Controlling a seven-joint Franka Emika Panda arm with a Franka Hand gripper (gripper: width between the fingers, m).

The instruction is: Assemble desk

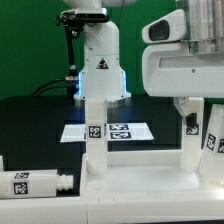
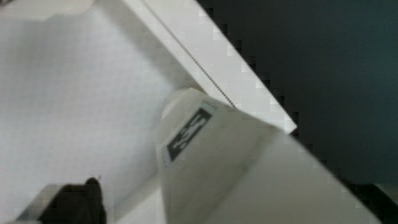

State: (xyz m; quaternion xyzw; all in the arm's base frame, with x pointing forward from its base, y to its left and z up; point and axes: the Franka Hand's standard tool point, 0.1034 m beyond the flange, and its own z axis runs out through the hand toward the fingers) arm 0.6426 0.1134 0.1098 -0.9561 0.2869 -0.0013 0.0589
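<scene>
The desk's white tabletop panel (image 1: 150, 185) lies flat at the front, also seen in the wrist view (image 2: 89, 90). One tagged leg (image 1: 97, 135) stands upright on its corner on the exterior view's left. A second tagged leg (image 1: 213, 138) stands at the exterior view's right, close up in the wrist view (image 2: 222, 150). My gripper (image 1: 196, 115) straddles this leg from above. One dark fingertip (image 2: 71, 205) shows with a gap between it and the leg; the other finger shows at the wrist view's lower right edge. A third leg (image 1: 35, 183) lies on the black table at the left.
The marker board (image 1: 110, 131) lies behind the tabletop panel, in front of the robot base (image 1: 100, 70). The black table (image 1: 30, 125) runs left of the panel.
</scene>
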